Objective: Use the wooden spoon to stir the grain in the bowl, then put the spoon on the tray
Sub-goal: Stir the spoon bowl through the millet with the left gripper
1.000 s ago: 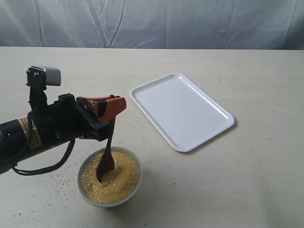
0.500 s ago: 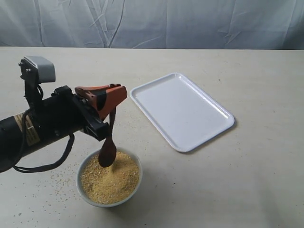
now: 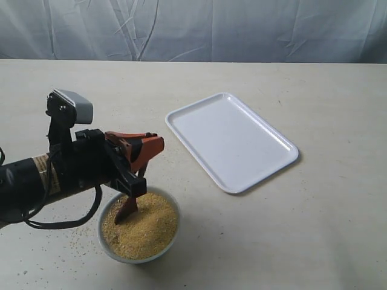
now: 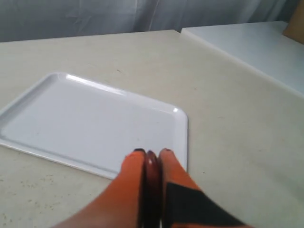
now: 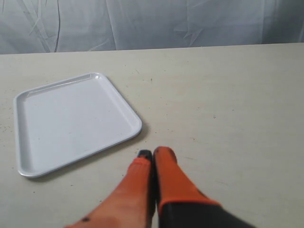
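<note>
The small white bowl stands near the front left, filled with yellow-tan grain. The dark wooden spoon dips its head into the grain at the bowl's left side. My left gripper is shut on the spoon's handle, orange fingers above the bowl's rim. In the left wrist view the handle end shows pinched between the left gripper's fingers. The white tray lies to the right of the bowl, bare. My right gripper is shut on nothing, over the table beside the tray; it is out of the exterior view.
Stray grains dot the table around the bowl. A grey cloth backdrop hangs behind the table. A second pale surface shows beyond the table edge in the left wrist view.
The spoon was lifted out of the grain half a second ago; now it is back down in the bowl, nearer its left side. The left arm dropped and shifted right.
</note>
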`<action>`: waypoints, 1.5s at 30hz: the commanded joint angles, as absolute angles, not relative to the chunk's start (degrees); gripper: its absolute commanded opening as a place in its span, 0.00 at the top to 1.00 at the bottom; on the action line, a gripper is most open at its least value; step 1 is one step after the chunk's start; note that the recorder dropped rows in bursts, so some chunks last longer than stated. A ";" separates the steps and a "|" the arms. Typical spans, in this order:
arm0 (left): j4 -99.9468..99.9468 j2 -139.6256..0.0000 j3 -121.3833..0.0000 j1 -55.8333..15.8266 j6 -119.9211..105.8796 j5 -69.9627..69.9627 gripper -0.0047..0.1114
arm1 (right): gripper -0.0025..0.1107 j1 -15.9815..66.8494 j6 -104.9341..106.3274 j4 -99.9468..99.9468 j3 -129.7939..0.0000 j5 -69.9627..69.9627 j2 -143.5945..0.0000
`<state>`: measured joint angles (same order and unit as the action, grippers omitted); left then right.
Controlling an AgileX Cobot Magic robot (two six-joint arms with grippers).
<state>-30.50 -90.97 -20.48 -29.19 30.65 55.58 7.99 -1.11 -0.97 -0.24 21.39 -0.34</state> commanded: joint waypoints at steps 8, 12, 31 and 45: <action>-32.77 -92.39 -20.21 -29.25 34.37 67.21 0.96 | 0.95 7.67 -1.07 -0.96 0.00 20.72 0.00; -31.15 -90.97 -20.21 -29.25 34.50 66.47 0.96 | 0.95 7.67 -1.07 -0.96 0.00 20.72 0.00; -21.07 -91.13 -20.21 -29.25 34.96 61.24 0.96 | 0.95 7.67 -1.07 -0.96 0.00 20.95 0.00; -30.56 -93.03 -20.21 -29.25 43.70 59.69 0.96 | 0.95 7.67 -1.07 -0.96 0.00 20.71 0.00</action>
<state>-29.80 -93.23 -20.38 -29.19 41.63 58.89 7.99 -1.11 -0.97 -0.24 21.39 -0.34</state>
